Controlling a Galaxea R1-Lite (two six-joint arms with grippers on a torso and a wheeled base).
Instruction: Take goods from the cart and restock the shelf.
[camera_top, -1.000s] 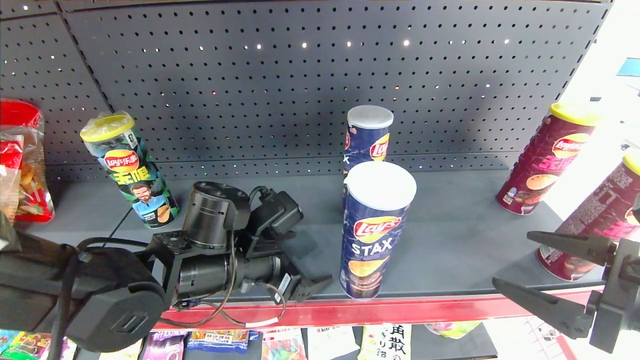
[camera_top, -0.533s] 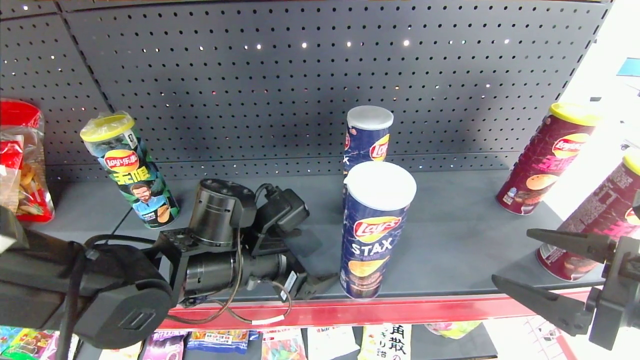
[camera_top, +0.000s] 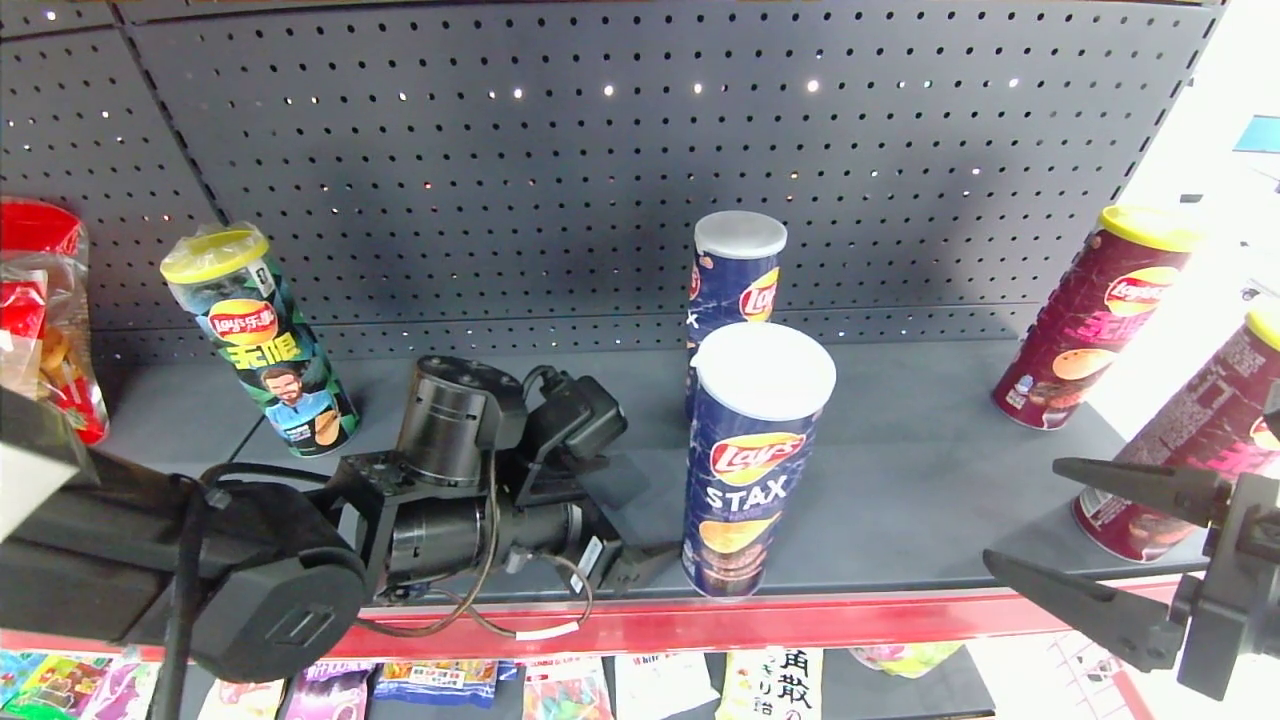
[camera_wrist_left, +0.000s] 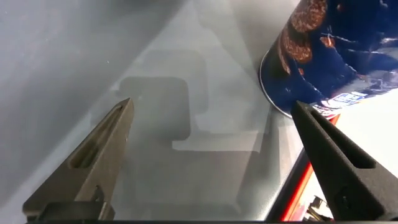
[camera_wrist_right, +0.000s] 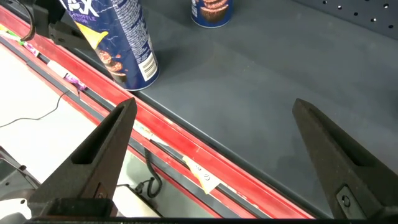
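The shelf (camera_top: 900, 480) is a grey deck with a pegboard back (camera_top: 600, 150) and a red front rail (camera_top: 850, 615). Clock directions below are read off the head view, centred on the front blue can (camera_top: 752, 460).

My left arm (camera_top: 450, 520) lies low and nearly level along the deck's front edge at 9 o'clock, its wrist pointing toward that can. My left gripper (camera_wrist_left: 212, 106) has its 2 fingers spread wide, with only bare deck between them. 1 fingertip sits just beside the can's base, and I cannot tell whether it touches.

My right gripper (camera_top: 1025, 517) hangs at 4 o'clock, out in front of the rail. Its 2 fingers are also spread wide and hold nothing, and they point in toward the shelf.

The front blue can stands upright near the front edge, with its white lid on. A 2nd blue can (camera_top: 735, 275) stands at 12 o'clock, just behind it. The far maroon can (camera_top: 1090, 315) stands at 2 o'clock near the pegboard. The near maroon can (camera_top: 1190, 450) stands at 3 o'clock by the front edge, just past my upper right finger. Both have yellow lids. A green can (camera_top: 262, 340) with a yellow lid stands at 10 o'clock, toward the back.

A red snack bag (camera_top: 40, 330) sits far out at 9 o'clock. Packets (camera_top: 640, 685) lie on the level below the rail at 6 o'clock.
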